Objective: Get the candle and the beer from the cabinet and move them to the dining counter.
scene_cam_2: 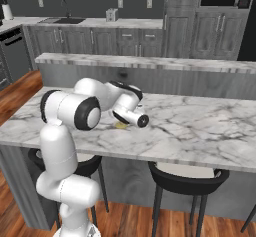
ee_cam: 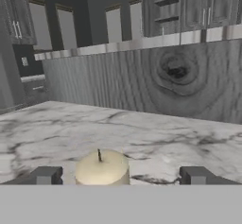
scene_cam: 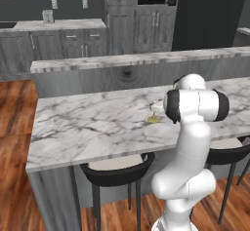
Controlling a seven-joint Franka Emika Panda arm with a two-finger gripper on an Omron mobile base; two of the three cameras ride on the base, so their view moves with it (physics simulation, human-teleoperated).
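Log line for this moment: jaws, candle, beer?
jaws: open, fingertips either side of candle | candle: upright on dining counter, released | beer: not on counter yet

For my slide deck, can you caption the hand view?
Open gripper straddling the cream candle standing on the marble dining counter.

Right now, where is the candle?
The candle stands on the dining counter, between the open gripper's fingertips in the hand view, near the raised wood-panel ledge.
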